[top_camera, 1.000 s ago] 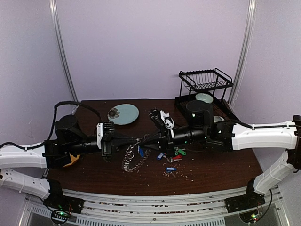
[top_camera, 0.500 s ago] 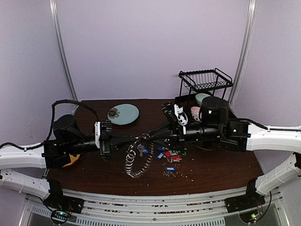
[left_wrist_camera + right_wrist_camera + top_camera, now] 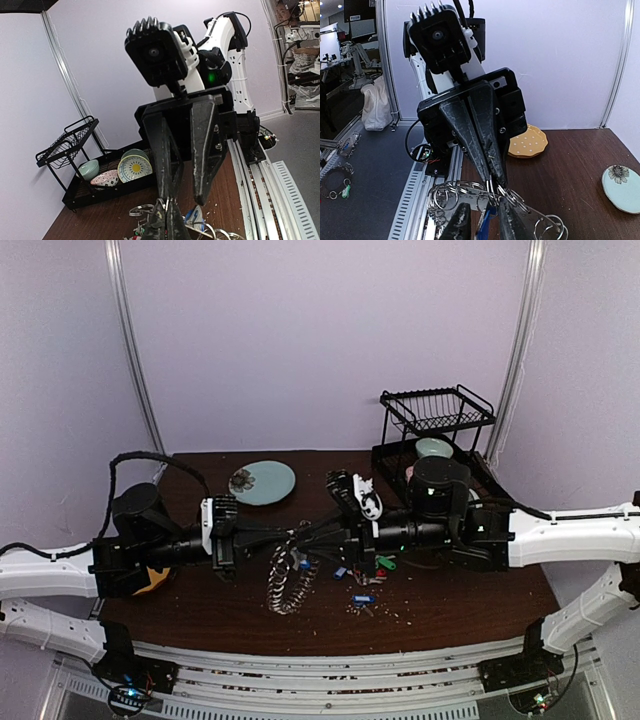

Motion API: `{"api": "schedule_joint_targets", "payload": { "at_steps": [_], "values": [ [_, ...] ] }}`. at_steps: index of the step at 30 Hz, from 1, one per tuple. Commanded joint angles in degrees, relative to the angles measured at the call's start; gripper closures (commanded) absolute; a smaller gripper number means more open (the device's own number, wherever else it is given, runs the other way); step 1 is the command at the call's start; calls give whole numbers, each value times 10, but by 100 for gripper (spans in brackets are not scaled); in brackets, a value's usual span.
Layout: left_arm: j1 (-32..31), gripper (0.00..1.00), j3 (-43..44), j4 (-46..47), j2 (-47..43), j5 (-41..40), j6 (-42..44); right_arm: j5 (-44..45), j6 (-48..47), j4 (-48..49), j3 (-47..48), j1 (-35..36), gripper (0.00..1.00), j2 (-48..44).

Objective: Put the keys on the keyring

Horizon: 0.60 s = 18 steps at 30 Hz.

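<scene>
My left gripper [image 3: 297,537] is shut on the wire of the keyring [image 3: 285,585], which hangs from it to the table, fringed with small silvery rings. In the left wrist view my own fingertips [image 3: 170,225] pinch the ring wire. My right gripper [image 3: 318,531] faces it tip to tip, open. In the right wrist view its fingers [image 3: 461,222] stand apart around a blue key tag [image 3: 486,220] that hangs on the ring [image 3: 445,192]. Loose keys with red, green and blue tags [image 3: 368,565] lie on the table under the right arm, with one blue key [image 3: 363,599] nearer the front.
A black dish rack [image 3: 435,440] with bowls stands at the back right. A teal plate [image 3: 265,482] lies at the back middle. A yellow dotted plate [image 3: 527,142] sits under the left arm. Crumbs are scattered near the loose keys.
My right gripper drew back to the right, then came left again to the ring. The left gripper stayed shut on the ring, and the hanging keyring swung a little.
</scene>
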Motion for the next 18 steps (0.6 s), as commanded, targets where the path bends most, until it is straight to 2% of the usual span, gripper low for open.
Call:
{"api": "schedule_joint_targets", "payload": {
  "at_steps": [1, 5, 8, 13, 18],
  "values": [
    [-3, 100, 10, 46, -12, 1, 5, 19, 10, 32, 10, 5, 79, 10],
    [-3, 100, 10, 45, -13, 4, 6, 24, 11, 33, 16, 6, 80, 18],
    [-3, 100, 10, 45, -13, 5, 6, 20, 14, 34, 18, 5, 89, 20],
    [-3, 100, 10, 43, -11, 3, 8, 19, 19, 38, 19, 5, 85, 17],
    [-3, 100, 9, 42, -11, 3, 8, 13, 20, 33, 25, 5, 100, 18]
  ]
}}
